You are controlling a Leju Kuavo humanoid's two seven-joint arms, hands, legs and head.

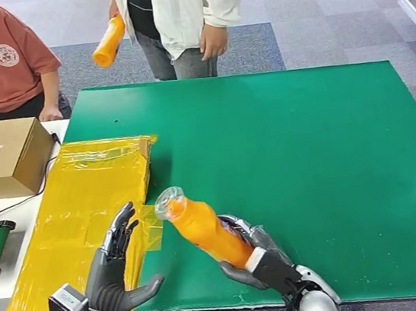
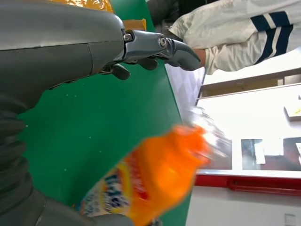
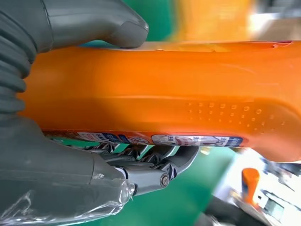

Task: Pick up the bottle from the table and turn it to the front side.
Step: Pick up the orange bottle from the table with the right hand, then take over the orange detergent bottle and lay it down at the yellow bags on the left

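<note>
orange bottle (image 1: 205, 229) with a clear cap is tilting, cap toward the table's left edge, lifted above its near edge

Both hands are dark grey with a dull sheen: the left hand (image 1: 114, 271) has slim, segmented fingers (image 1: 123, 220) and a thick smooth thumb (image 1: 145, 290), and the right hand (image 1: 260, 260) is built alike. A boxy black-and-silver camera block (image 1: 68, 306) sits at the left wrist. The right forearm (image 1: 318, 306) is rounded silver with a thin black cable alongside. Close up, a grey ribbed cover (image 3: 12, 70) wraps the base of the thumb, a screw (image 3: 162, 179) marks a finger joint, and clear plastic film (image 3: 71, 207) clings to the palm shell.
</note>
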